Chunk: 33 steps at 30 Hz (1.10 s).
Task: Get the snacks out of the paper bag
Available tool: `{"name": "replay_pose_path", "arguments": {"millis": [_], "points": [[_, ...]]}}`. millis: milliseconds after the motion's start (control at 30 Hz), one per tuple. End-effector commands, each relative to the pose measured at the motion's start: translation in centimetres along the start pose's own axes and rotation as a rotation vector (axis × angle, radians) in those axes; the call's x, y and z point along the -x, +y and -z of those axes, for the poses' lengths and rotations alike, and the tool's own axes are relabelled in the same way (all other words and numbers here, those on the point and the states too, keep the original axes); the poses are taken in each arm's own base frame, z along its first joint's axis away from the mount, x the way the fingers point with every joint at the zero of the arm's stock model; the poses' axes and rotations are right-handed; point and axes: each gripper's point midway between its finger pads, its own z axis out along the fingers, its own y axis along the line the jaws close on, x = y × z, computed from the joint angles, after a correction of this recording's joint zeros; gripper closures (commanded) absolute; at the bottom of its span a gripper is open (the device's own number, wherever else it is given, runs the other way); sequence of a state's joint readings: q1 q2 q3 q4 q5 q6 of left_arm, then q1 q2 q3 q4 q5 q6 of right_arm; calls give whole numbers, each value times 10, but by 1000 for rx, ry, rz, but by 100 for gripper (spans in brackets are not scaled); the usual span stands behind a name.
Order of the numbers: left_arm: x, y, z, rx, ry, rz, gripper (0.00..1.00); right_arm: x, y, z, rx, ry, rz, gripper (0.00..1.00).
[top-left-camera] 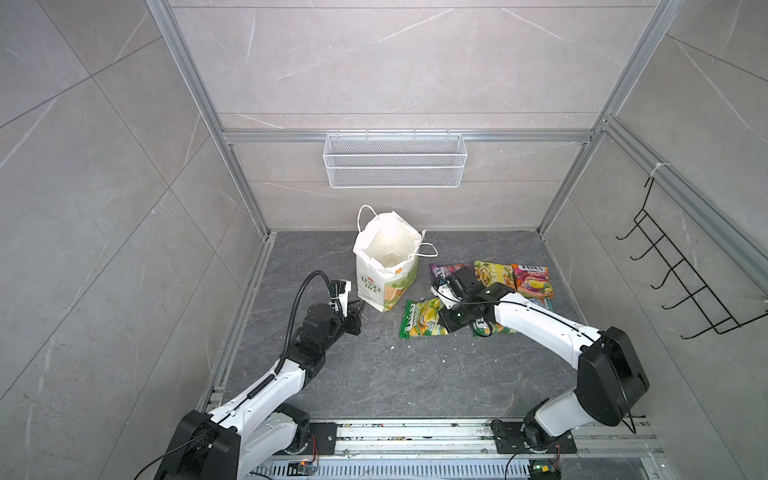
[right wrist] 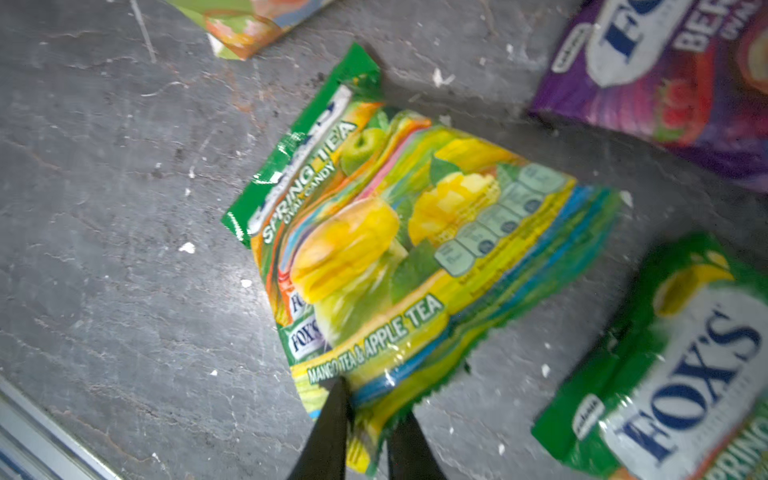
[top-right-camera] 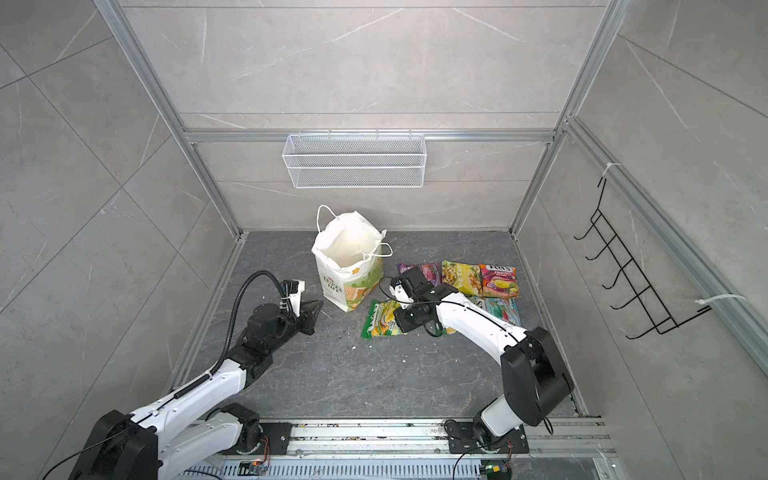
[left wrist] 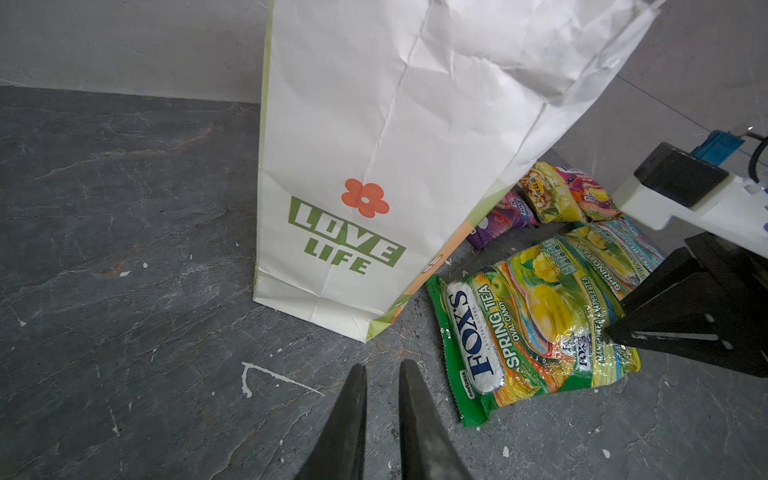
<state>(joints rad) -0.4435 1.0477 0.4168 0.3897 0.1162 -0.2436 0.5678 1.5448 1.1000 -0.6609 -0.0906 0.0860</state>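
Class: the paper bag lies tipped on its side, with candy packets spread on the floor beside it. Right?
No: the paper bag stands upright, mouth open, as both top views show. The candy packets are spread on the floor beside it.

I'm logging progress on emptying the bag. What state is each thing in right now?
paper bag: upright, mouth open, nothing seen inside.
green-yellow packet: flat on floor.
second green-yellow packet: on floor.
purple packet: on floor.
yellow-green packet: on floor.
red-pink packet: on floor.
teal packet: on floor.
left gripper: slightly open, empty.
right gripper: jaws astride the first green-yellow packet's edge, grip unclear.
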Motion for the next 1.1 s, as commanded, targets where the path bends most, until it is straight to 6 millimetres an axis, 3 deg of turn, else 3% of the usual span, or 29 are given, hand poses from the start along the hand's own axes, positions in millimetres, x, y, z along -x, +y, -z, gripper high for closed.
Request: {"name": "replay_pose_path", "arguments": {"millis": [0,133,300,600,800,1067], "points": [[24,-11,-6,-48,-51,-34,82,-10,-24,0,-118,53,-58,91],[29,-14,-8,-60,-47,-36,82,-6,-25,-13,-112,62,-94,100],[34,-15,1,-56,-70,-45,83,-5,-43,-21,-179,67,-135,100],[23,-6,16,-7,-86,-64,82,-8,-67,-31,-283,132,-112,100],[20,-3,12,7,-67,-68,82,-17,-85,-30,-349,169,-148,100],[21,-4,3,0,-44,-71,83,-24,-92,-28,-347,181,-194,100]]}}
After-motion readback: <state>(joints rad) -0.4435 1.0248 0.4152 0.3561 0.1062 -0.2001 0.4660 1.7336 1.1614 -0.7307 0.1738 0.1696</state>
